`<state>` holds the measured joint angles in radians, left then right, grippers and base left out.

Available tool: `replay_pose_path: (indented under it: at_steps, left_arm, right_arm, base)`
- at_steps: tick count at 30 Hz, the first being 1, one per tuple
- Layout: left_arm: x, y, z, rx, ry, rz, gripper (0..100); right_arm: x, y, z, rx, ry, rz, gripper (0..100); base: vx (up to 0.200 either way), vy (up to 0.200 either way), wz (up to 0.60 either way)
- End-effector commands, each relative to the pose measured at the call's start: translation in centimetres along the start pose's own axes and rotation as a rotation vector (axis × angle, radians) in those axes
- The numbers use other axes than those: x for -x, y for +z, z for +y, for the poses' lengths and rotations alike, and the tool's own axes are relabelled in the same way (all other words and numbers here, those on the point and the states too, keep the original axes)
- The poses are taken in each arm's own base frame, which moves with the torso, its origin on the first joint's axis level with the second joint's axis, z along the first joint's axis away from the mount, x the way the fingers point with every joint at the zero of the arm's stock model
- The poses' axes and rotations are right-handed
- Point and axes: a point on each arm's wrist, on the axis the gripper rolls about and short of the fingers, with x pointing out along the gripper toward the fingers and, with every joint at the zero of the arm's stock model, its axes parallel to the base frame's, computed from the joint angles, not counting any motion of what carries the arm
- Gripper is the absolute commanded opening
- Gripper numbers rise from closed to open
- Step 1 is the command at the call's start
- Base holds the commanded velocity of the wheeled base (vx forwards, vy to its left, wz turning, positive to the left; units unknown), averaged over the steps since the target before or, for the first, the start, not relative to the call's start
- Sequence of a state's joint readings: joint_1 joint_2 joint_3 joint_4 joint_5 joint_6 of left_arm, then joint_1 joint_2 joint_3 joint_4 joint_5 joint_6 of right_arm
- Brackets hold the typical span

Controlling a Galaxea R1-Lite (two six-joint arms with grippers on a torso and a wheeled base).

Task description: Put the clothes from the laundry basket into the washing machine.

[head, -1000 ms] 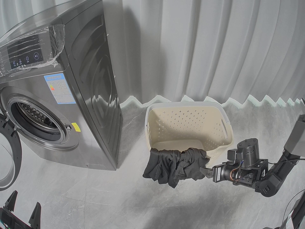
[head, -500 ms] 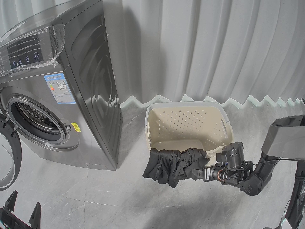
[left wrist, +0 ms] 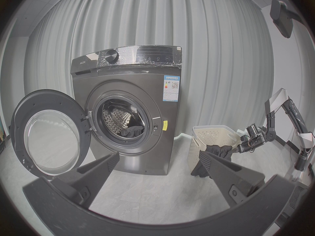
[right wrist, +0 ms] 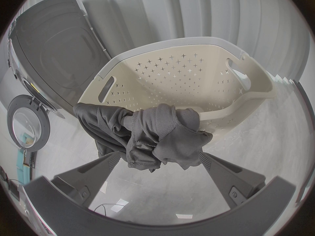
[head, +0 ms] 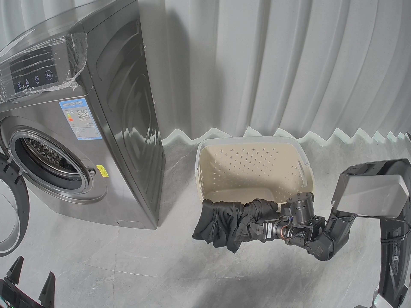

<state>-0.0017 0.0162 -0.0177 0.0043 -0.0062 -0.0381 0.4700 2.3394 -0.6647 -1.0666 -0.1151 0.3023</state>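
Head view: a dark garment (head: 231,225) is seen draped over the near rim of the laundry basket (head: 252,163), beside the washing machine (head: 85,120), whose door (head: 10,210) is swung open. The right pincer (head: 262,229) is set against the cloth. In the right wrist view its fingers (right wrist: 213,164) are spread apart either side of the bundle, not yet clamped. Grasping is judged to be the step in hand. Closure on a thick fold is called for next, then a lift clear of the rim. The left pincer (head: 30,279) is held apart, low and well away

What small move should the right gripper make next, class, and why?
Probably close the right gripper: it is open, straddling the bunched dark garment that hangs over the front rim of the laundry basket, so a grasp looks ready.
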Motion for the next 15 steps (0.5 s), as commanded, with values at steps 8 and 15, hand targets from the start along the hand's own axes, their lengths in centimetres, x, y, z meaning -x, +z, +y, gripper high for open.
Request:
replay_pose_path:
  at_steps: [8,15]
  left_arm:
    - [0.0,-0.4,0.0,0.002,0.000,-0.001,100]
    - [0.0,-0.4,0.0,0.002,0.000,-0.001,100]
  right_arm:
    - [-1.4,0.1,0.0,-0.005,0.002,-0.017,100]
    - [-2.5,0.8,0.1,-0.014,0.008,-0.058,100]
  base:
    - [0.000,0.000,0.00]
    - [0.000,0.000,0.00]
